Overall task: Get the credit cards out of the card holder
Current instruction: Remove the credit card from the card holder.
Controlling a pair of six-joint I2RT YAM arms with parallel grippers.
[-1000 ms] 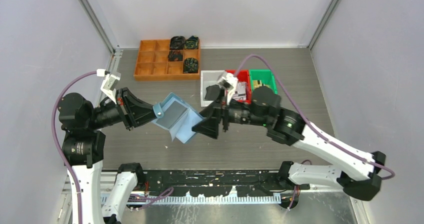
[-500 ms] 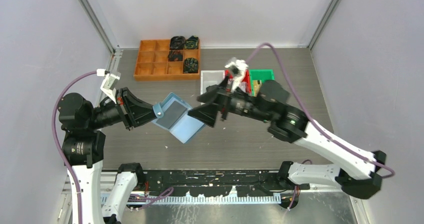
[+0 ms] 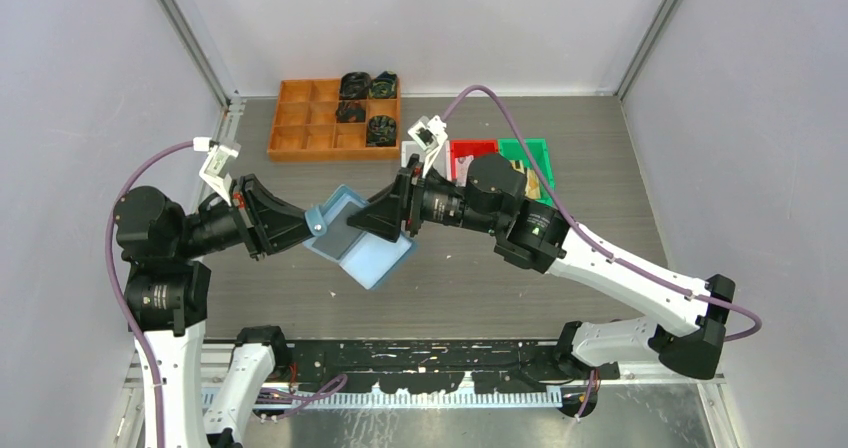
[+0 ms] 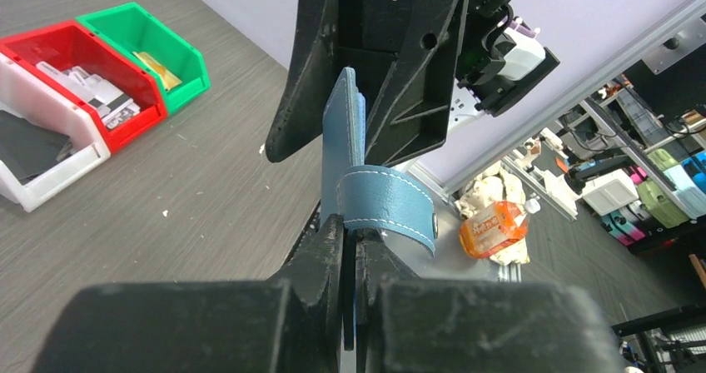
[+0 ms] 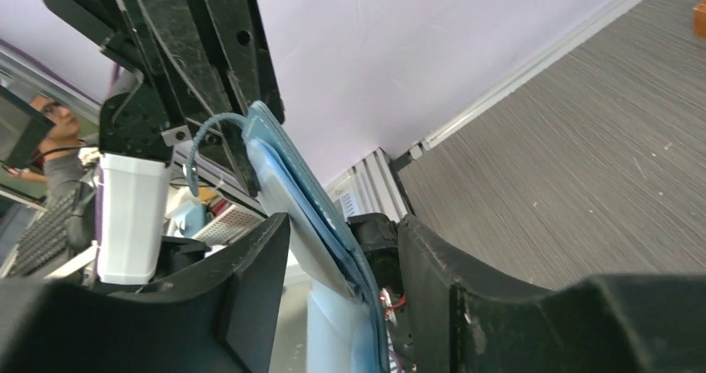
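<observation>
So the left gripper [image 3: 316, 222] has its jaws clamped tight on the tab end of the blue card holder [image 3: 378, 260], holding it up off the tabletop [image 3: 600, 168]. The right gripper [image 3: 368, 224] is at the opposite edge, jaws spread, with the holder sitting edge-on between them. As far as I can see it's not squeezing it. A dark grey card [image 3: 338, 232] shows on the holder's upper face.
</observation>
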